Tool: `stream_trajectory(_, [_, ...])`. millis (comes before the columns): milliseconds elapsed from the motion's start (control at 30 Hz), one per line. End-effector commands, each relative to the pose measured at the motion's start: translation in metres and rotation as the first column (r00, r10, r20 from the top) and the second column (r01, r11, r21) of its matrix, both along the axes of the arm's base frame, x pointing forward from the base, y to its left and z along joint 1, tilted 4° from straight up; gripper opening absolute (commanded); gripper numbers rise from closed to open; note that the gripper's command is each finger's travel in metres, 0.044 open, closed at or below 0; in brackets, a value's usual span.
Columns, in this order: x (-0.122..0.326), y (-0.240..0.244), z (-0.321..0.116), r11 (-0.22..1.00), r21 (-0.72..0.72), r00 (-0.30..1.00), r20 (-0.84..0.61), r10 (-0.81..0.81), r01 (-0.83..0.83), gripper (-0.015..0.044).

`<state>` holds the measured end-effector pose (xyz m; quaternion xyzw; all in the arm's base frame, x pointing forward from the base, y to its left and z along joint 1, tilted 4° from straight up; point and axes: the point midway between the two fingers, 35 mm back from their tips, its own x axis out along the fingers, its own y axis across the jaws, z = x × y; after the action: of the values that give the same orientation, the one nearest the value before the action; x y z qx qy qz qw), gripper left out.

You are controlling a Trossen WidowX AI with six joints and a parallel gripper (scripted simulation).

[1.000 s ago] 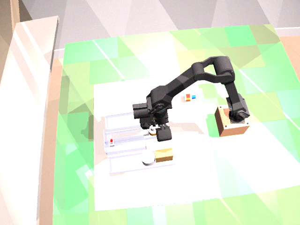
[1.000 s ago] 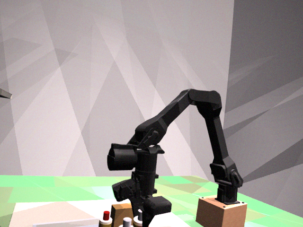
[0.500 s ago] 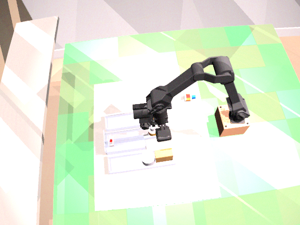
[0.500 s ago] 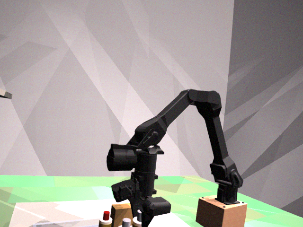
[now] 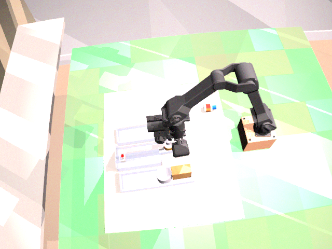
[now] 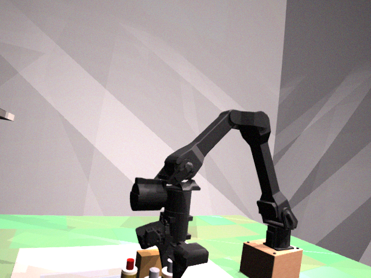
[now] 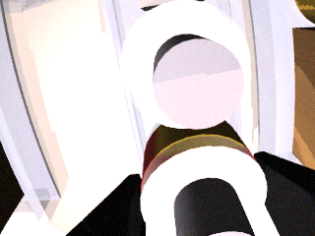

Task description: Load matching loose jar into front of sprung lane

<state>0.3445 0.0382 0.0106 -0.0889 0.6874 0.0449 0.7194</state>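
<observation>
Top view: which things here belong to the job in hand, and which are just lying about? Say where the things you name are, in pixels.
For the job:
- jaws (image 5: 169,143) (image 6: 172,268), shut on a jar
- held jar (image 5: 168,147) (image 6: 166,271) (image 7: 154,197), grey-capped
- middle lane (image 5: 140,155), apparently the sprung one

Apparently not needed:
- blue-capped jar (image 5: 208,107), on its side
- yellow block (image 5: 181,171), in a neighbouring lane
- white-topped cylinder (image 5: 164,175) beside it

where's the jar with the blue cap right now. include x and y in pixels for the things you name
In the top view, the blue-capped jar (image 5: 207,107) lies on its side right of the arm's wrist, between it and the wooden base block (image 5: 258,145).
</observation>
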Motion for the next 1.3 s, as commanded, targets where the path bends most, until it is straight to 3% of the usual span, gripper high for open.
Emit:
stream_trajectory(0, [0.008, 0.001, -0.001, 1.0, 0.003, 1.0, 0.029, -0.005, 0.005, 0.0])
stream_trajectory(1267, [0.006, -0.001, -0.014, 1.0, 0.003, 1.0, 0.029, -0.005, 0.005, 0.0])
